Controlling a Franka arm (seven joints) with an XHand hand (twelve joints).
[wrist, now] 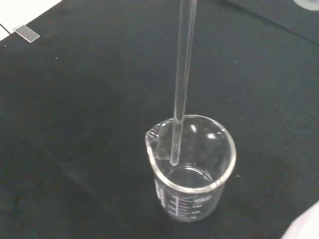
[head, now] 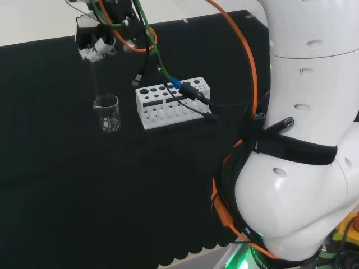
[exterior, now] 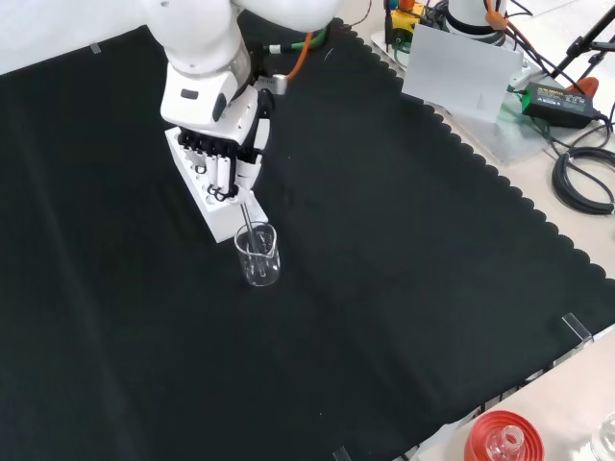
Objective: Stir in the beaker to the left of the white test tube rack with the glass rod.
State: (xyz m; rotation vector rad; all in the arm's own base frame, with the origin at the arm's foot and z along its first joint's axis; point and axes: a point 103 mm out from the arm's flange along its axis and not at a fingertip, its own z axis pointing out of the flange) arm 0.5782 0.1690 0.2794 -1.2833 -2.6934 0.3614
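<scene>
One glass rod (wrist: 180,74) hangs nearly upright, its lower tip dipping inside the one beaker (wrist: 192,172), above the bottom. The hand (exterior: 223,144) grips the rod's top with curled fingers. One white test tube rack (head: 173,102) stands just beside the beaker.

The arm (head: 297,140) is made of big white links with a smooth and glossy shell. In the head view, small round dimples sit in a row on the white surface, and a black band goes around the link at its narrow part. An orange cable (head: 238,39) runs along the arm, and a green cable (head: 150,42) goes beside it near the hand. Thin black cables with blue plugs hang close to the black band. The hand (exterior: 223,144) is black and white: its back is a white cover with a small dark slot, its fingers (exterior: 219,165) are black with white parts.
</scene>
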